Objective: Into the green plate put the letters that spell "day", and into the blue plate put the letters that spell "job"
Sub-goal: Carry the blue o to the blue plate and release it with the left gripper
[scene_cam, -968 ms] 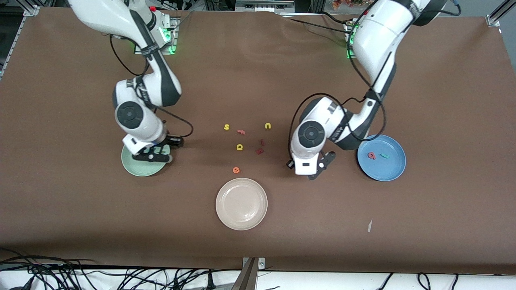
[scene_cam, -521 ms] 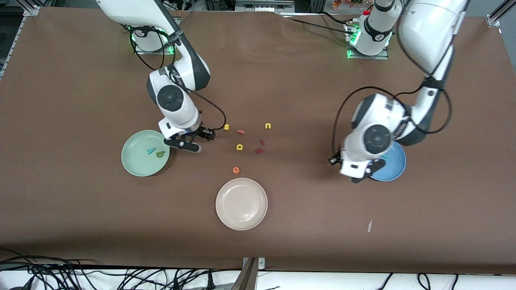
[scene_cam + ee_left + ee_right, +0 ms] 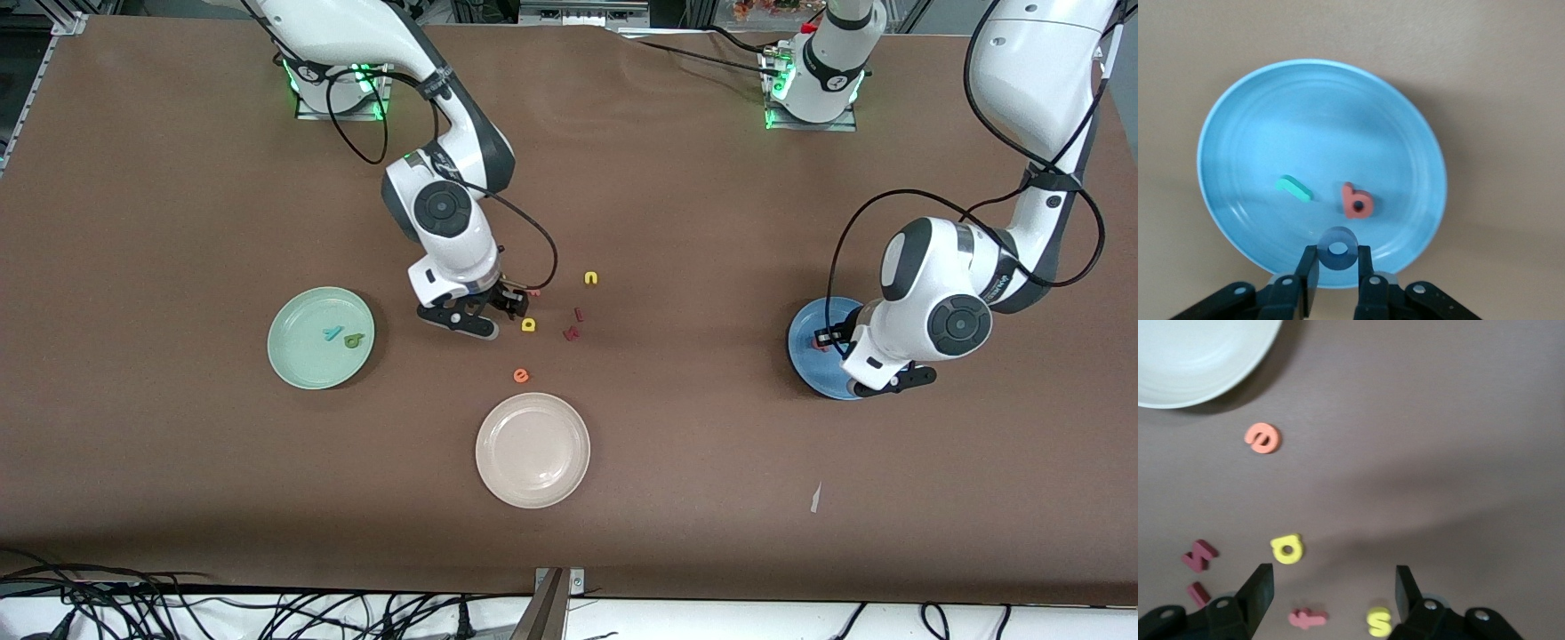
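A brown table [image 3: 676, 498] seen from above, with two white robot arms reaching in from twelve o'clock.

The left gripper [image 3: 1337, 279] hangs over the blue plate [image 3: 805, 356] at the left arm's end of the table, its fingers clenched on the blue ring o [image 3: 1339, 249]. In that plate lie the teal j [image 3: 1295, 189] and the coral b [image 3: 1357, 201], side by side, apart.

The right gripper [image 3: 1335, 593] hovers with fingers spread and nothing in them, over the loose letters at the table's centre: the yellow a [image 3: 1287, 549], a yellow s [image 3: 1379, 621], an orange e [image 3: 1262, 438], dark red letters [image 3: 1199, 555].

The green plate [image 3: 298, 360], at nine o'clock of those letters, holds the teal y [image 3: 332, 334] and the dark green d [image 3: 354, 340]. A cream plate [image 3: 532, 450] lies at six o'clock.
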You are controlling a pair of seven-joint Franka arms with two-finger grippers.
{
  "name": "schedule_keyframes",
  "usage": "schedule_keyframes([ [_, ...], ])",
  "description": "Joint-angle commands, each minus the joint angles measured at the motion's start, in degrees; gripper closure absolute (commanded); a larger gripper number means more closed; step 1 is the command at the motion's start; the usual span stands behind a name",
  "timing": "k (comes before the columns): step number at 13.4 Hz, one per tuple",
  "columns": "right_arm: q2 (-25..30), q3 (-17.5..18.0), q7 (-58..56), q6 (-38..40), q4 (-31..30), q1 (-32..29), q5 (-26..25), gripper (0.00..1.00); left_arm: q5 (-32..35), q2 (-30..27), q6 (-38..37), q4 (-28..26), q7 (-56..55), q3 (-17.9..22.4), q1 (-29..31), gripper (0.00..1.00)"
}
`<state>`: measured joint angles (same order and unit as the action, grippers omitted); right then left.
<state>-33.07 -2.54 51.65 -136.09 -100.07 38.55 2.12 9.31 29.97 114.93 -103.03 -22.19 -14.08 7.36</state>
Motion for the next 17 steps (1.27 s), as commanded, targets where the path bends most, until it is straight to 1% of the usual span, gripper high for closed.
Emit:
schedule_keyframes([
  [1,-3.0,-0.4,0.6,-3.0,2.9,1.3,1.0,0.18,2.1,0.3,0.4,1.2,1.9,-0.9,0.4,0.00],
  [2,-3.9,-0.4,0.6,-4.6,2.9,2.1,0.8,0.18,1.5,0.1,-0.9,3.1,1.9,-0.9,0.5,0.00],
  [4,-5.2,-0.4,0.4,-7.2,2.9,2.9,0.1,0.18,1.4,0.3,-7.4,8.2,2.0,-0.9,0.3,0.00],
  [6,-6.2,-0.4,0.5,-8.5,2.9,3.8,-0.1,0.18,1.2,0.1,-11.5,10.7,2.2,-0.9,0.9,0.00],
  [9,-6.7,-0.4,0.3,-8.8,2.7,4.2,-0.2,0.18,-1.9,-1.8,-18.6,14.2,2.5,-0.9,4.2,0.00],
  [11,-6.9,-0.4,0.0,-8.9,2.3,4.1,-0.4,0.18,-2.7,-3.7,-22.4,15.5,2.7,-1.0,5.6,0.00],
  [13,-7.9,-0.4,0.0,-10.3,2.2,4.1,-1.0,0.19,-2.9,-5.4,-23.7,15.6,2.8,-1.0,7.0,0.00],
  [15,-8.6,-0.5,0.0,-11.3,2.2,4.1,-1.1,0.19,-6.0,-6.9,-24.9,15.7,7.2,-0.9,8.9,0.00],
  [17,-9.2,-0.5,-0.1,-11.9,2.2,4.1,-1.6,0.22,-6.4,-8.5,-26.3,15.7,11.4,-1.0,10.7,0.00],
])
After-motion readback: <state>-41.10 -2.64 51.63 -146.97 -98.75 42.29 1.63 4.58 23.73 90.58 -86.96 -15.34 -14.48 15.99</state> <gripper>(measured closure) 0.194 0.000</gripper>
